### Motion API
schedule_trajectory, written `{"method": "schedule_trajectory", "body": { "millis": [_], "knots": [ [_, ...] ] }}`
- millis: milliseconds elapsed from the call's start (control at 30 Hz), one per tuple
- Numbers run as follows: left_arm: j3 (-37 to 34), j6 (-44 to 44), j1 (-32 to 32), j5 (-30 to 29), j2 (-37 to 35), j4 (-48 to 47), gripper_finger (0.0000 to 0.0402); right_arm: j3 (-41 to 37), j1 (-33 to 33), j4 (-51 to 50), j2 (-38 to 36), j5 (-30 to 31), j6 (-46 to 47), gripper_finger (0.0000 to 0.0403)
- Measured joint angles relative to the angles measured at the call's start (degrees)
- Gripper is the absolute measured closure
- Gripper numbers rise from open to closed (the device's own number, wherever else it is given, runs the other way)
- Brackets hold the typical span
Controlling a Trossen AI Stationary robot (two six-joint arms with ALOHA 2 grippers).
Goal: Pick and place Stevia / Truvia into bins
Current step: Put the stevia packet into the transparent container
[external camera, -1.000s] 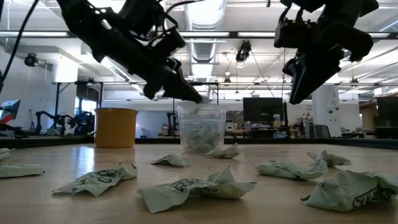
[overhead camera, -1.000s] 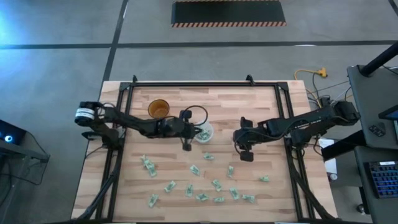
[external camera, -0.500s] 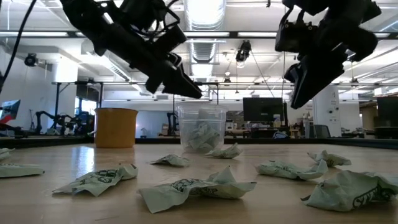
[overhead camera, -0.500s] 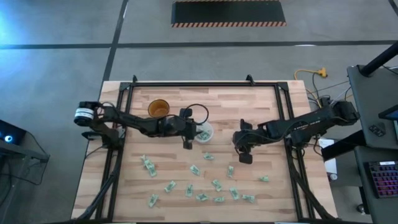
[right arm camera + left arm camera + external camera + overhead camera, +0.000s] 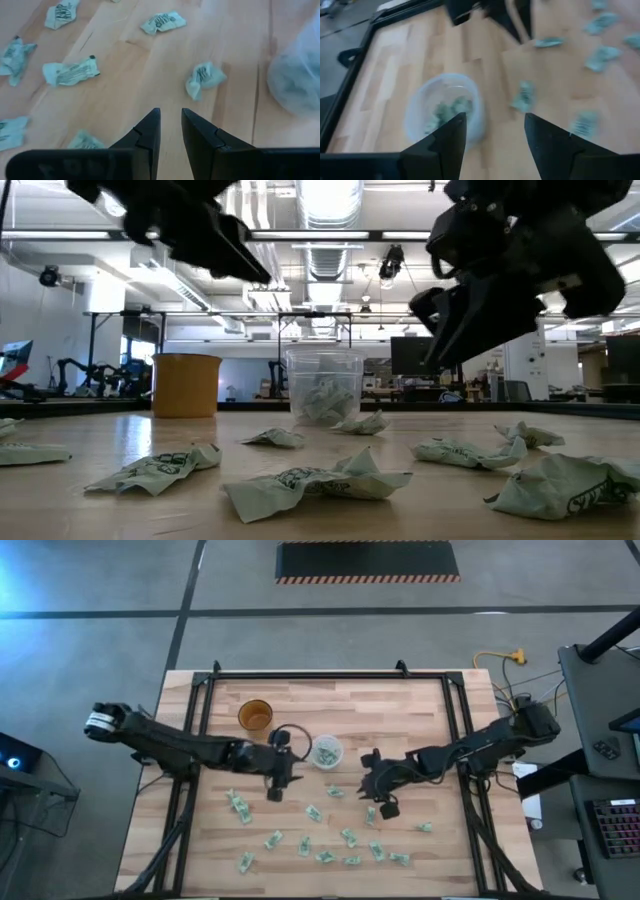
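Here the left gripper (image 5: pixel 273 790) hangs above the table (image 5: pixel 420 710) just beside the translucent cup (image 5: pixel 326 751), its fingers (image 5: pixel 451 137) standing apart with nothing between them. The left wrist view looks past them down into that cup, where several crumpled green-and-white sachets (image 5: pixel 447 110) lie heaped on the bottom. The right gripper (image 5: pixel 385 807) is low over the middle of the board, on the far side of the cup from the left one, its fingers (image 5: pixel 150 131) nearly together with only a thin gap and nothing held. Close ahead of its tips a loose crumpled sachet (image 5: pixel 204 78) lies on the wood, and the cup shows as a pale blur at the edge of that view. The amber cup (image 5: pixel 255 715) stands farther back, well apart from both grippers; whether it holds anything cannot be told. The remaining sachets (image 5: pixel 330 840) are scattered across the near half of the table, most of them between and in front of the two arms. The low view alone shows the heap inside the translucent cup reaching partway up its wall, and one sachet (image 5: pixel 362 423) lying a little in front of its base
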Motion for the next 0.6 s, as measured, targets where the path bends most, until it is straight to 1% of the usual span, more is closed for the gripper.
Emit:
{"method": "schedule_trajectory", "body": {
  "millis": [133, 267, 333, 433, 533, 600],
  "knots": [
    [0.0, -2.76, -4.77, -0.36, -3.32, -4.2, 0.0217, 2.42, -0.02, 2.23, 4.44, 0.12, -3.08, 0.0335],
    [-0.08, -5.33, -8.85, -3.52, -4.76, -7.64, 0.0217, 5.08, 0.0, 2.51, 9.48, 0.15, -5.19, 0.0335],
    [-0.08, -5.81, -10.26, -5.57, -4.84, -7.66, 0.0217, 6.28, -0.11, 2.06, 11.48, 0.51, -6.35, 0.0335],
    [-0.07, -5.86, -11.58, -7.75, -4.84, -8.51, 0.0217, 8.15, -0.13, 1.89, 13.85, 3.8, -6.91, 0.0335],
    [-0.07, -5.83, -11.7, -7.75, -4.84, -8.64, 0.0216, 10.08, -0.19, -0.26, 14.83, 7.19, -6.9, 0.0335],
    [-0.07, -5.86, -11.68, -7.81, -4.84, -8.7, 0.0216, 10.89, -0.2, -2.65, 14.66, 7.77, -6.62, 0.0335]
  ]
}}
